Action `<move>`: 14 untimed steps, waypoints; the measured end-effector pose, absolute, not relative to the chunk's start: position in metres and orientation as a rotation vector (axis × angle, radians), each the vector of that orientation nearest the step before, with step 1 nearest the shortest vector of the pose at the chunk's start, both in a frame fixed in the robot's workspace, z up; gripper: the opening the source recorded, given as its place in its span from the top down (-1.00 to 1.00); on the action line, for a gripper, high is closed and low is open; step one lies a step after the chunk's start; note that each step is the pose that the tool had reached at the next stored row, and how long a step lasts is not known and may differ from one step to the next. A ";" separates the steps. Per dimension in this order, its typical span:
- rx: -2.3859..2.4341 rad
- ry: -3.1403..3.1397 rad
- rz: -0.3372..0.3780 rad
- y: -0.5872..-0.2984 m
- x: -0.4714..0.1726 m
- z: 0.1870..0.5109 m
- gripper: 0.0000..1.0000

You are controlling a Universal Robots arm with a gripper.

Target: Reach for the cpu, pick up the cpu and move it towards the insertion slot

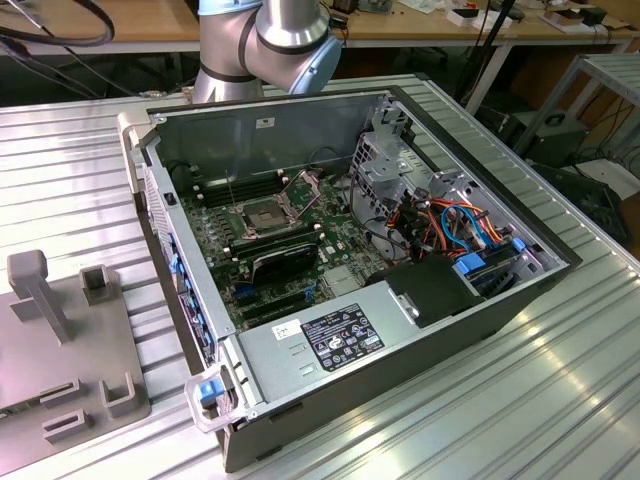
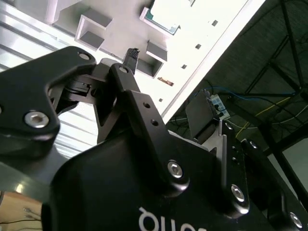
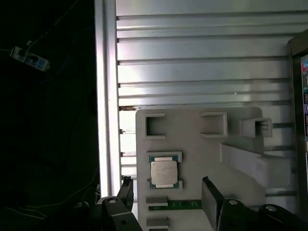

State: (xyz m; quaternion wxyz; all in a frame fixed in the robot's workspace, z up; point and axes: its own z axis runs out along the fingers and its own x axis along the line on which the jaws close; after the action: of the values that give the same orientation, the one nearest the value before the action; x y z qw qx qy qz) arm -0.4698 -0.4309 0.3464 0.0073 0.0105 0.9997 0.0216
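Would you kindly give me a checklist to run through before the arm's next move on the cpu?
1. Hand open and empty: ok.
2. cpu lying flat in its pocket on the grey holder: ok.
3. Hand apart from the cpu, no contact yet: ok.
4. cpu roughly centred between the hand's two sides in the first wrist view: ok.
5. insertion slot uncovered, with its hinged frame raised: ok.
6. Hand's height above the cpu: cannot tell.
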 end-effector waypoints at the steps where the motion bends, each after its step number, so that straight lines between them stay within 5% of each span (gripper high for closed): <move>1: 0.013 3.126 0.068 -0.431 -0.470 0.345 -0.35; 14: -0.116 3.128 0.069 -0.431 -0.470 0.329 -0.35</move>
State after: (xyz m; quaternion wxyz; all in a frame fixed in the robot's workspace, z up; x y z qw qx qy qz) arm -0.4698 -0.4311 0.3292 0.0051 -0.0371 0.9991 0.0220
